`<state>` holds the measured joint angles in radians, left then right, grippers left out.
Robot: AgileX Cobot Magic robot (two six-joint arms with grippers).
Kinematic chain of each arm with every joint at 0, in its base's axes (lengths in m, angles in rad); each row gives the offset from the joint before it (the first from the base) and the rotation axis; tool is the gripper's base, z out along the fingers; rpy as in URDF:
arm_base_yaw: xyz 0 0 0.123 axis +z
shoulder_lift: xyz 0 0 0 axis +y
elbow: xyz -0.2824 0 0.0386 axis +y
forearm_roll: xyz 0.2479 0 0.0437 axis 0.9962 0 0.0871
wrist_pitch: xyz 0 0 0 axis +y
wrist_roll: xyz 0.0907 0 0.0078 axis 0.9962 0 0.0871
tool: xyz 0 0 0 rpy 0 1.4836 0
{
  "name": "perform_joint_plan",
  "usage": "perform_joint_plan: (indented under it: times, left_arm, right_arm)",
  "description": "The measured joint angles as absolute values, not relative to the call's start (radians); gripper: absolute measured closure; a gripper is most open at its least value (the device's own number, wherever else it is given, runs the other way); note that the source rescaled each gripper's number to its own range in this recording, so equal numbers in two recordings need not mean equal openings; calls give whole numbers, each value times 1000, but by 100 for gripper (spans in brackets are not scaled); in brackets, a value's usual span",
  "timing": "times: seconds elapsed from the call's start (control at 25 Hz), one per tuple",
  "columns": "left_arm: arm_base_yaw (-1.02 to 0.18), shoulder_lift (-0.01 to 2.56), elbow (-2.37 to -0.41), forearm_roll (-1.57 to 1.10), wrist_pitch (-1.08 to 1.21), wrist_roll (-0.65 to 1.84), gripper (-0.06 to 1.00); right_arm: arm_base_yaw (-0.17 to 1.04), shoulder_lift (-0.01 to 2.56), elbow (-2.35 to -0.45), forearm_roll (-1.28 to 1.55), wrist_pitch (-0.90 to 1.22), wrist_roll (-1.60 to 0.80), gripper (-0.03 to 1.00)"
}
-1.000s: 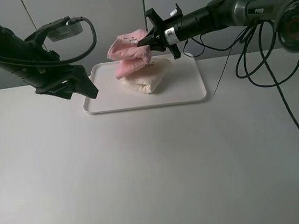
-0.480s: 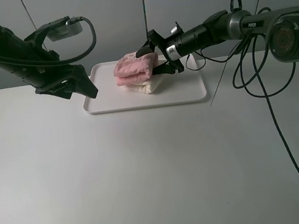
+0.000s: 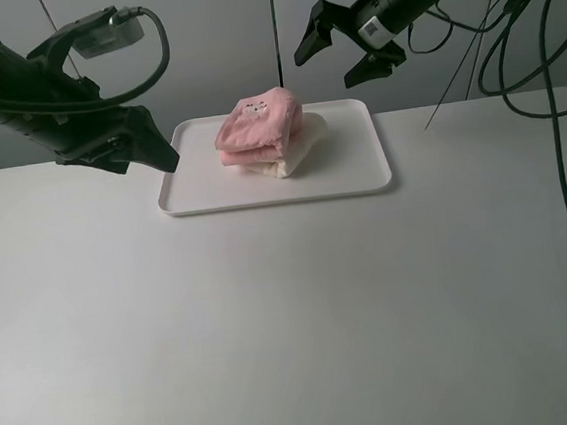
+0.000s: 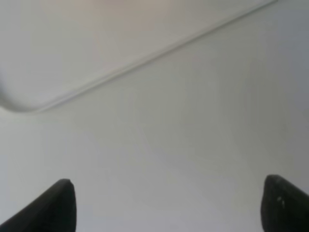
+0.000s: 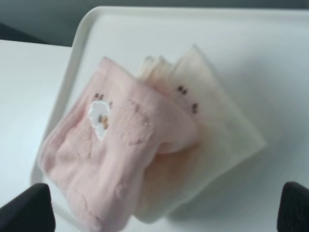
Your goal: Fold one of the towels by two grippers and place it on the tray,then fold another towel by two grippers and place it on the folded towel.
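Two towels now stacked on tray, pink towel released atop cream towel, right hand lifted to upper right, fingers apart, left hand spread wide, upper left.

Colour ref, all views:

- Pink towel: pale pink terry. Small embroidered motif, white w/ brown dots, on upper face. Faint stitched outline beside motif, seen in right wrist view.
- Cream towel: off-white/cream terry. Small brown dot marks near one edge.
- Tray: plain white, no pattern.
- Desk: plain white/pale grey, matte.
- Left gripper: black; fingers black.
- Right gripper: black w/ a small white label patch; fingers black.
- Cables: black.
- Wall panels: light grey, thin darker seams.
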<state>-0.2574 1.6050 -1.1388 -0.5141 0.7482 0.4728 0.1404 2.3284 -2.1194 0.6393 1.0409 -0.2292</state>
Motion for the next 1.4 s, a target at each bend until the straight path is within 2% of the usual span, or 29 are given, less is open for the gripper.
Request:
perform_joint_plan:
  times: [0.16, 0.28, 0.4, 0.6, 0.88, 1.08, 1.4]
  left_arm:
    - [-257, 1511, -1139, -478, 765, 468, -4]
    - [-253, 1443, -1124, -450, 778, 421, -4]
    - [-221, 1363, -1045, -438, 776, 389, -4]
    - [-141, 1178, -870, -425, 793, 367, -4]
    - [-95, 848, -752, -251, 874, 204, -4]
    - [-92, 652, -720, -62, 1008, 51, -4]
    - [-92, 439, -688, -30, 1117, 0, -4]
  right_arm:
    - [140, 2157, -2104, 385, 1045, -178, -3]
    - [140, 2013, -2012, 260, 1038, -151, -3]
    - [140, 1855, -1801, 163, 998, -130, -3]
    - [140, 1530, -1291, 105, 870, -116, -3]
    - [140, 1011, -861, 96, 901, -114, -3]
    - [140, 701, -708, 96, 957, -108, -3]
    - [140, 325, -561, 96, 1078, -81, -3]
